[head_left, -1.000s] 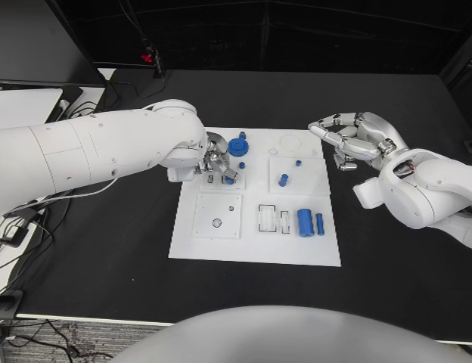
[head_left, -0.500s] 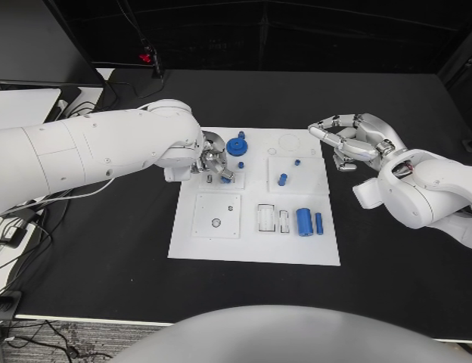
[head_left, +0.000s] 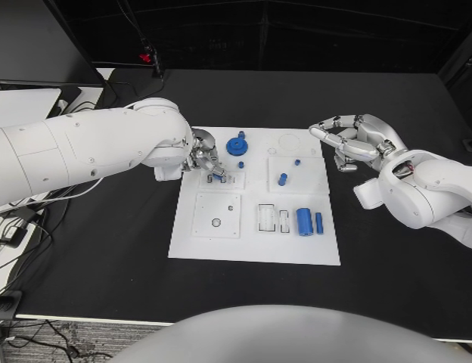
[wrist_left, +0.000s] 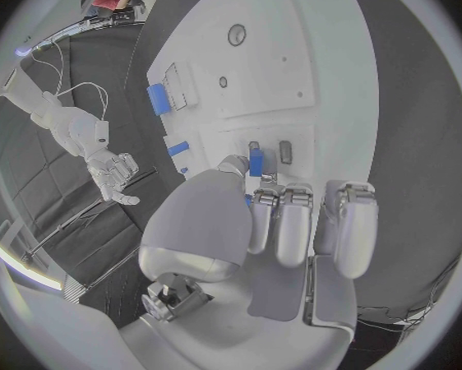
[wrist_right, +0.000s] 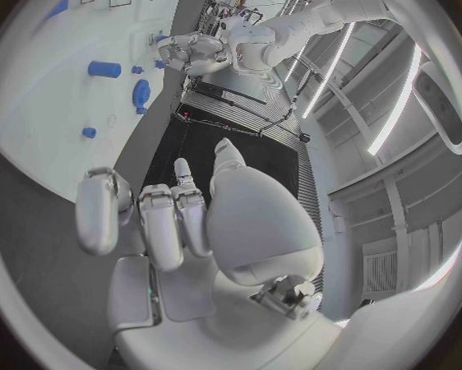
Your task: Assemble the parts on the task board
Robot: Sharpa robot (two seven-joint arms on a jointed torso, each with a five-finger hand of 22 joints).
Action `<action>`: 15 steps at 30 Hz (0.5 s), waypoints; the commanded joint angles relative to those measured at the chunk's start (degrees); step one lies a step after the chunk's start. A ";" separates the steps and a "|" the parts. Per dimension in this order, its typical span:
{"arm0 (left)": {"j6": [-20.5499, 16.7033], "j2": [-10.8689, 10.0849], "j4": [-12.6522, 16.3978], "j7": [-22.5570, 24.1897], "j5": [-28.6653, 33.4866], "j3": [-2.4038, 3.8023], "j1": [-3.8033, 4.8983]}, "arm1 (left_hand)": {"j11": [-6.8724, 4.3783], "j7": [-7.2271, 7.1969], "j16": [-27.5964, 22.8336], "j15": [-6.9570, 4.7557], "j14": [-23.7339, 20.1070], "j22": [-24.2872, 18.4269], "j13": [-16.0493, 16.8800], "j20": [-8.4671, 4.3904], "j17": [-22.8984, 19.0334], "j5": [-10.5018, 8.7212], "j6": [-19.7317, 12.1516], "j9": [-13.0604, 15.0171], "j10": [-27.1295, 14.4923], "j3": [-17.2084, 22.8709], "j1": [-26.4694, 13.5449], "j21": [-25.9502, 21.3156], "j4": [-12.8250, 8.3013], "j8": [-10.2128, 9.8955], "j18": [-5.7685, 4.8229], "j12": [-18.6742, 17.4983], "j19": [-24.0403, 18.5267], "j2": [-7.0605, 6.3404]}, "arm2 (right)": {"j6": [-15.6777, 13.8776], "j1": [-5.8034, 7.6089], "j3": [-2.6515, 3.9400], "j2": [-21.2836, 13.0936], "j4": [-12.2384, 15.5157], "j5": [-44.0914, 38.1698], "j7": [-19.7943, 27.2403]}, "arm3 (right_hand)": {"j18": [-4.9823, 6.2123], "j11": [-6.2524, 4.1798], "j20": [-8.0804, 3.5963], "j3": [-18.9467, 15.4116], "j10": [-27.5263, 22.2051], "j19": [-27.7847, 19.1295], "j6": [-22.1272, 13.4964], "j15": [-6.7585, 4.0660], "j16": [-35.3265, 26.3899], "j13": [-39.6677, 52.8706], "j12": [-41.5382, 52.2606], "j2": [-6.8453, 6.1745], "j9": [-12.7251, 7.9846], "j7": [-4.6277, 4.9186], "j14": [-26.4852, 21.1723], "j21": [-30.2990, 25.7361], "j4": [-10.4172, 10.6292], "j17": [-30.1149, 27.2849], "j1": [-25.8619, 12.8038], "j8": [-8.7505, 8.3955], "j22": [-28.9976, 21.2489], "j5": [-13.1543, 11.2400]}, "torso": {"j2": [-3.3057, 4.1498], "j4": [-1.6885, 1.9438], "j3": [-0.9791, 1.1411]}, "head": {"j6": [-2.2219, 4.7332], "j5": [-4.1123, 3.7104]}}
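**Left hand shifts off toward the board's edge with a small blue part**

Head view: the left hand [head_left: 206,161] has moved outward from the blue gear [head_left: 237,145] on the task board [head_left: 257,243]. The right hand [head_left: 352,141] stays put, fingers curled, empty.

Left wrist view: fingertips [wrist_left: 254,173] pinch a small blue peg [wrist_left: 256,161] over the board.

Right wrist view: right hand's curled fingers [wrist_right: 159,222] hold nothing.

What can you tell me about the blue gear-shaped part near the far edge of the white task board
The blue gear-shaped part looks like matte plastic: a round toothed disc with a raised hub at its centre. It sits flat on the white task board, near the far edge, left of the middle. The left hand hovers just beside it, apparently not touching it. The right wrist view shows it at an angle, teeth visible round the rim.
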 commanded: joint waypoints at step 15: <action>0.73 0.66 -0.82 -1.84 1.55 0.03 0.18 | -0.21 -0.32 0.05 -0.19 5.97 15.08 14.92 -0.26 15.10 -1.88 0.13 0.52 6.24 0.83 0.74 0.18 0.33 -0.01 -0.37 -0.31 5.98 1.59 | 0.31 0.06 0.02 -0.09 0.23 0.13 0.18 | 0.81 0.40 0.08 -0.45 6.17 -0.53 -0.49 0.46 0.14 15.06 0.14 0.67 0.08 1.58 5.96 -0.27 0.04 15.10 -0.19 0.47 5.93 0.19 | 0.00 -0.09 -0.06 | -0.35 0.40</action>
